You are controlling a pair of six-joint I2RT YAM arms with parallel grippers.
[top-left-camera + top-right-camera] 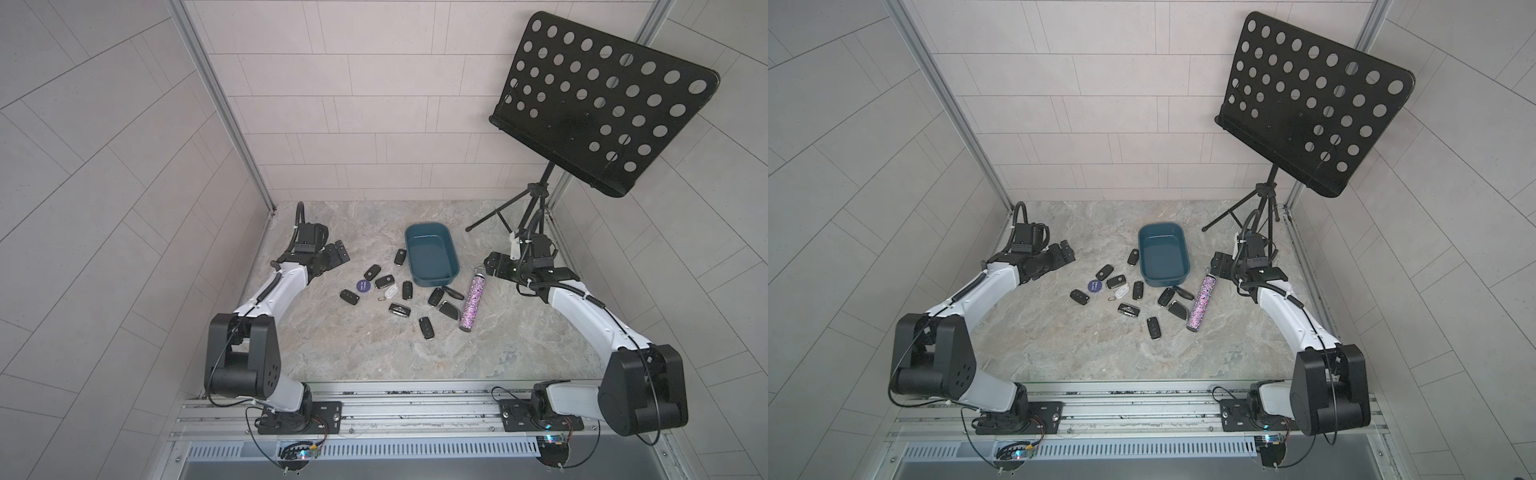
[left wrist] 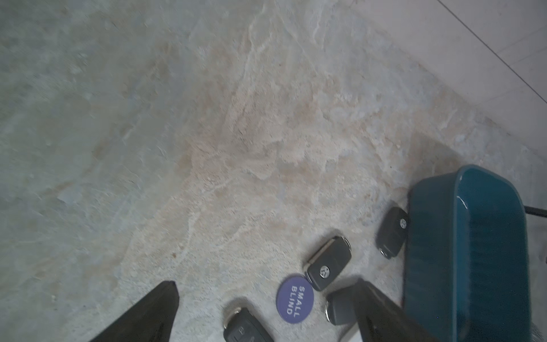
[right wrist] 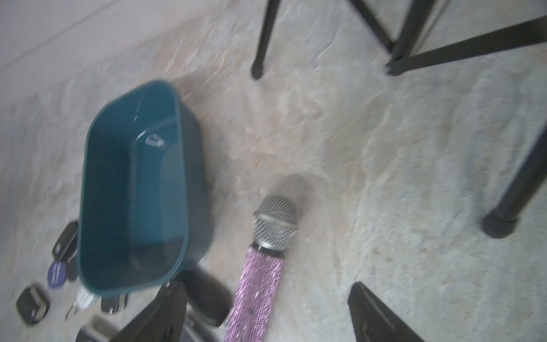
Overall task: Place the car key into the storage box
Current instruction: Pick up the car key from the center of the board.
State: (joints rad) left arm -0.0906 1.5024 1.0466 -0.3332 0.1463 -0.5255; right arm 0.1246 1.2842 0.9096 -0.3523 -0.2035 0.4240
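The storage box [image 1: 434, 283] [image 1: 1167, 281] is a dark teal tub with nothing in it, standing mid-table in both top views. Several black car keys lie left of it and in front of it; one car key [image 1: 400, 257] [image 2: 392, 232] rests against its left wall. My left gripper [image 1: 338, 250] [image 2: 266, 284] hovers open left of the keys, holding nothing. My right gripper [image 1: 494, 264] [image 3: 266, 285] is open to the right of the box [image 3: 118, 192], above a microphone's head end. The wrist view is blurred.
A pink glitter microphone [image 1: 471, 301] [image 3: 260, 293] lies right of the box. A black music stand [image 1: 602, 104] rises at the back right, its tripod legs [image 3: 262, 38] on the table. A purple "SMALL BLIND" chip [image 2: 295, 299] and a white tag [image 1: 390, 291] lie among the keys.
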